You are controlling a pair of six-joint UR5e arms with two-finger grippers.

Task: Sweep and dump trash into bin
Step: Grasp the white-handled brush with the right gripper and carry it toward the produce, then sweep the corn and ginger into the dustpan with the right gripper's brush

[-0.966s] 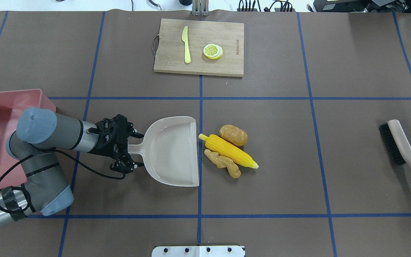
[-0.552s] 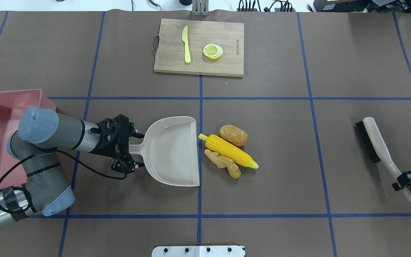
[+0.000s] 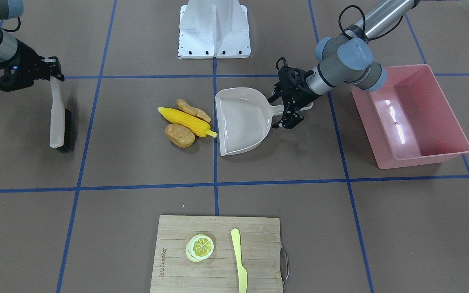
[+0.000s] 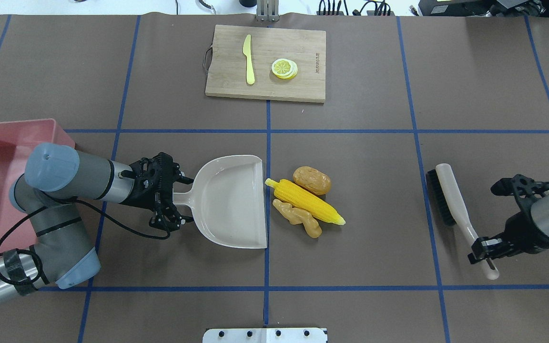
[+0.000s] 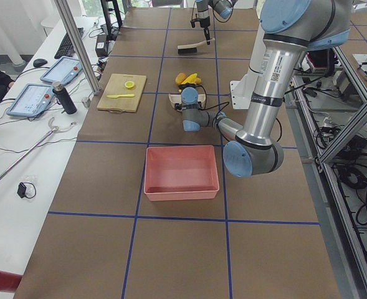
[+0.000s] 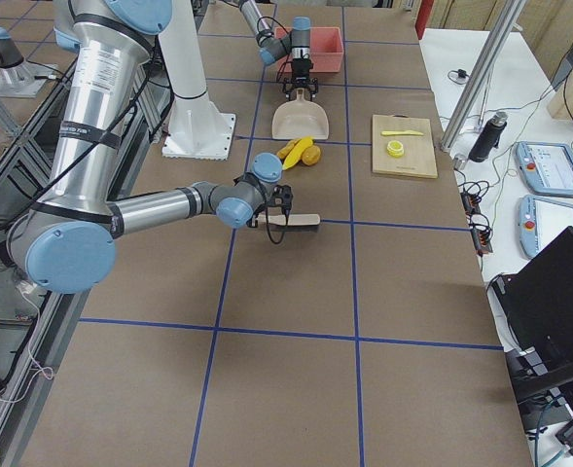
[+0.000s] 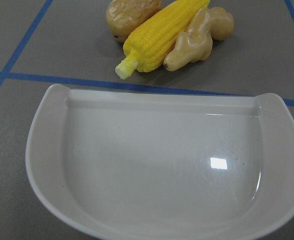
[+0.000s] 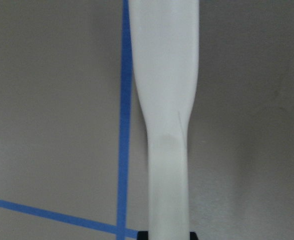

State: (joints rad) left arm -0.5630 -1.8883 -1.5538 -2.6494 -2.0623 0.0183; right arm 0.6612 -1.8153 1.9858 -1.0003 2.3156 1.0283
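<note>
Our left gripper (image 4: 179, 200) is open around the handle of the dustpan (image 4: 229, 205). Overhead, the dustpan's lip is lying just short of the corn cob (image 4: 305, 201), potato (image 4: 311, 180) and ginger root (image 4: 298, 218) at its 3 o'clock. The bin (image 3: 421, 159) is sitting at 9 o'clock. We are seeing it whole front-facing and from the left, but overhead our left arm (image 4: 65, 176) is covering part. Our right gripper (image 4: 485, 248), pinching the brush (image 4: 451, 195) handle, has been carrying it in from 3 o'clock toward the corn cob.

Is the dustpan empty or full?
Empty. The dustpan holds nothing; the corn, potato and ginger lie on the table just outside its open edge.
</note>
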